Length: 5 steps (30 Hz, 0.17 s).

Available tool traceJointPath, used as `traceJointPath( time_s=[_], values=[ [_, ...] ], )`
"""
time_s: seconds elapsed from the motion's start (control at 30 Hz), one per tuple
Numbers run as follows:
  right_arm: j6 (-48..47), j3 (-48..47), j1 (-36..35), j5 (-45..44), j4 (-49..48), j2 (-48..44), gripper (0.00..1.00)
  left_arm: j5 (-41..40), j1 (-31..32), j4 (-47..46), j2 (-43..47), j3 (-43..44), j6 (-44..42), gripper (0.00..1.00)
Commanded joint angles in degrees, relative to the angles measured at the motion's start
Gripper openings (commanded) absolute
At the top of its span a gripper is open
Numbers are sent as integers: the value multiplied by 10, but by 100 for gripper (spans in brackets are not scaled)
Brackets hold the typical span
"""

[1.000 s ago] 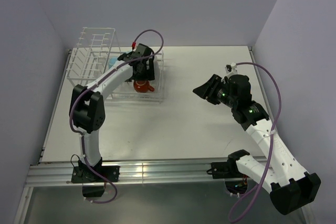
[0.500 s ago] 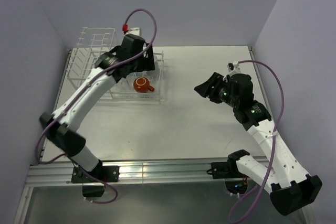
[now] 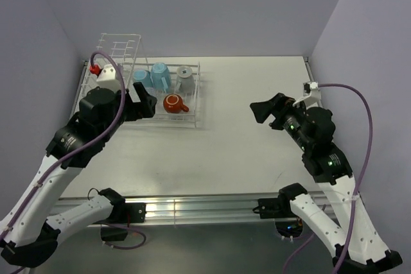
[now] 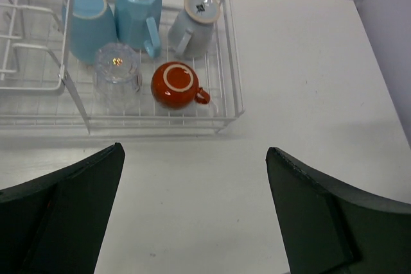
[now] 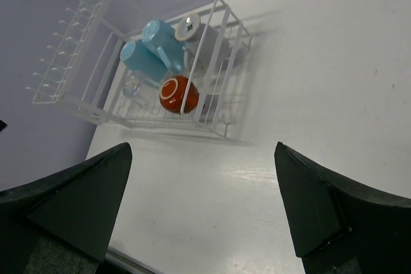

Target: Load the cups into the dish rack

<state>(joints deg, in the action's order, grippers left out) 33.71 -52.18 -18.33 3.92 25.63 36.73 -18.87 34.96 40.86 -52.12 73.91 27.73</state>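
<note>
All five cups sit inside the rack (image 4: 232,49), so the loading looks done as far as these views show. No cup is out on the table (image 3: 244,152) and neither tool holds one.

The left gripper (image 4: 194,152) stands wide and empty. The rack lies just ahead of its fingertips, a little to its left. The red cup (image 4: 174,85) is the nearest to it, base up, with the tumbler (image 4: 117,75) just to the left. Behind those come the two blue mugs (image 4: 88,24) and the grey mug (image 4: 196,22), the three packed close, the grey one and one blue showing their bases.

The right gripper (image 5: 203,149) is also spread wide and carries nothing. From it the rack is well ahead and off to the left, with bare table between.

What may be left is only a check that each cup sits steady – whether any leans on a neighbour I cannot tell.

For room: the rack's low wire wall stands between the left fingers and the cups, and its tall grid end rises further to that gripper's left, near the side wall (image 3: 38,62). The easiest way out for the left tool is up or back – forward means wire. The right tool has open table ahead and below, but the other wall is close on its right.
</note>
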Motion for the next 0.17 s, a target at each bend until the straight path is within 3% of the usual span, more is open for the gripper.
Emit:
traceJointPath(
  time_s=[0.0, 0.13],
  values=[
    [-32, -6, 3, -37, 2, -32, 100, 47, 0, -60, 33, -33, -23, 99],
    [-36, -3, 4, -66, 10, -47, 100, 67, -1, -76, 48, -57, -30, 99]
  ],
)
